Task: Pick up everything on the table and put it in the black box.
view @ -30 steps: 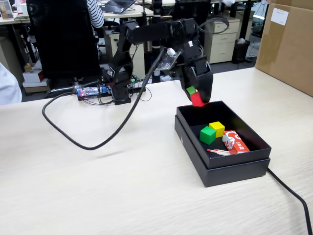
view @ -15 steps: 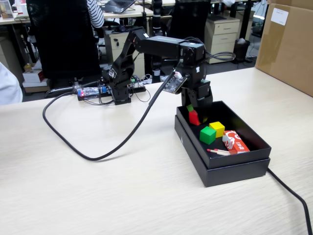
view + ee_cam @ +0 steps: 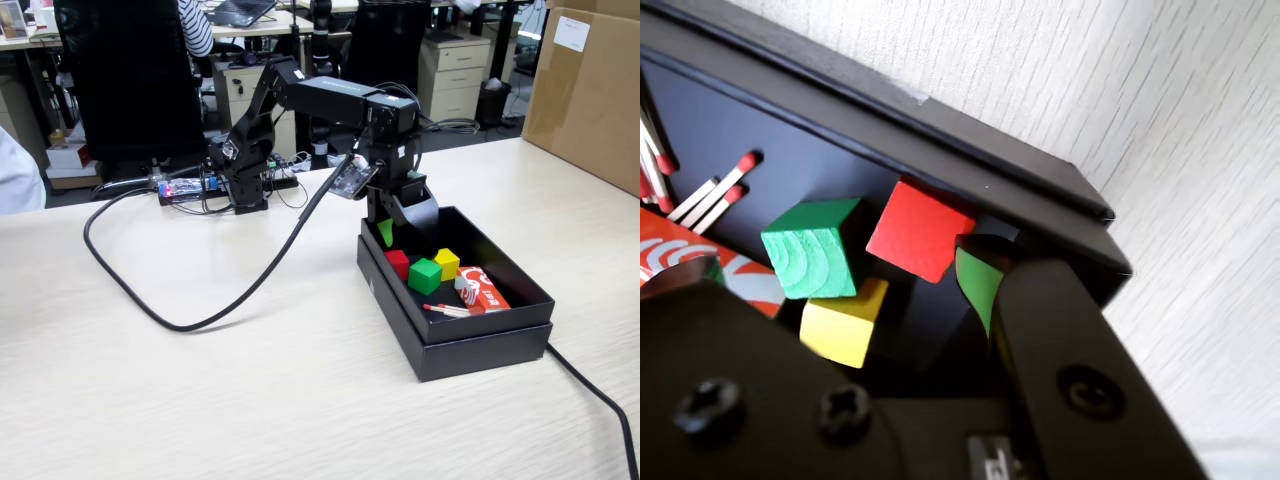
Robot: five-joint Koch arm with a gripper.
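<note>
The red cube, green cube and yellow cube all lie close together on the floor of the black box, which stands on the beige table. My gripper hangs over the box's far left corner, just above the red cube. It is open and empty. In the wrist view the gripper has its jaws spread wide. Below them are the green cube, red cube and yellow cube, by the box wall.
An orange-red matchbox and matchsticks also lie in the box; both show in the wrist view, matchbox and matchsticks. A brown carton stands at the right. A black cable loops across the table.
</note>
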